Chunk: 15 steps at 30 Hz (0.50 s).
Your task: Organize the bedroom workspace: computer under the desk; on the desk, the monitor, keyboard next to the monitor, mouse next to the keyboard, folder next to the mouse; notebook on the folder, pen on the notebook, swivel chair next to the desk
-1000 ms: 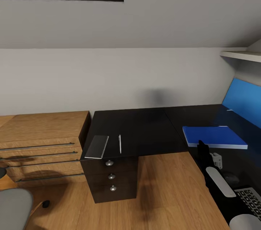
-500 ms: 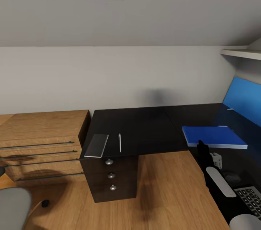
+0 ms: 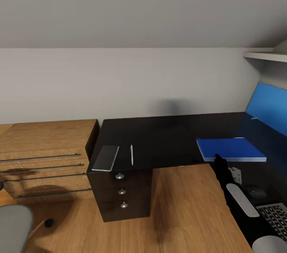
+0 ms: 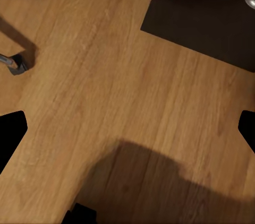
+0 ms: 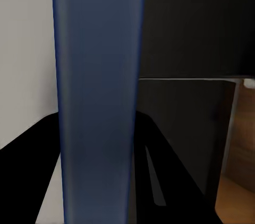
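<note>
The bright-blue folder [image 3: 230,149] has slid a little toward the left of the frame and lost some of its right-hand end compared with a second ago, while the desk [image 3: 159,141] edge has barely shifted. That suggests the right arm is dragging or carrying the folder along the glossy black top rather than the camera alone moving. The folder is therefore off the chair and over the desk, but its final spot beside the mouse [image 3: 256,192] is probably not settled yet.

The right gripper [image 3: 219,161] sits at the folder's near edge, right of centre in the head view, its dark forearm running down to the lower right corner. In the right wrist view a blurred blue band, very likely the folder [image 5: 98,96] seen edge-on, runs between the black fingers [image 5: 164,171], so the gripper appears clamped on it, though the blur leaves some doubt.

In the left wrist view the left gripper [image 4: 127,128] looks straight down at the wood-plank floor [image 4: 106,65], its two fingertips spread far apart at the frame's sides and nothing between them.

The grey notebook [image 3: 105,158] and the white pen [image 3: 132,155] lie side by side, apart, at the desk's lower-left corner above the drawer unit [image 3: 121,194]. The keyboard [image 3: 275,215] shows at lower right, the mouse just above it. A grey piece of the swivel chair [image 3: 14,229] fills the lower left corner.
</note>
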Tool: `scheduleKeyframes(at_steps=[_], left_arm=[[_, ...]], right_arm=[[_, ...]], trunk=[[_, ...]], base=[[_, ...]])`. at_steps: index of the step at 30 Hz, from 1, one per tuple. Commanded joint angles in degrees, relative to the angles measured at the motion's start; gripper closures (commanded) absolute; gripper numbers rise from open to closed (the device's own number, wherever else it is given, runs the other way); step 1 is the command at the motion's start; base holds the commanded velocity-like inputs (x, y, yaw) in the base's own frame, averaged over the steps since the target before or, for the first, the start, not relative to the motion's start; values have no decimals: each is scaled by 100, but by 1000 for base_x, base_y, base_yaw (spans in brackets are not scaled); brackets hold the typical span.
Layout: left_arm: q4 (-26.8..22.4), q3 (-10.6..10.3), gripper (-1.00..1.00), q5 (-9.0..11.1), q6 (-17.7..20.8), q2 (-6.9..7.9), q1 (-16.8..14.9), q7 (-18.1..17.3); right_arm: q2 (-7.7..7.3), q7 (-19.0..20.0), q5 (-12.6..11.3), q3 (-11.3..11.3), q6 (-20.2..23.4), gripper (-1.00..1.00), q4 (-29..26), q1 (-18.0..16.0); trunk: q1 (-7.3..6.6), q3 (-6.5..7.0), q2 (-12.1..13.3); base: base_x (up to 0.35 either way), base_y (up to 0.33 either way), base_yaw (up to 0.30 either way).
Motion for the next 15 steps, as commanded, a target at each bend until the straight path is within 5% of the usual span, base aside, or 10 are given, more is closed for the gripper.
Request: scheduleKeyframes(at_steps=[1, 15], left_arm=[[1, 27, -100, 52, -4, -5, -4, -40], [1, 27, -100, 54, -7, -6, -4, -44]], right_arm=[[-8, -27, -38, 29, -47, 100, -8, -4], [93, -42, -38, 45, -681, 100, -7, -4]], trunk=[[23, -24, -45], [110, -96, -205]], base=[[0, 0, 0], [0, 0, 0]])
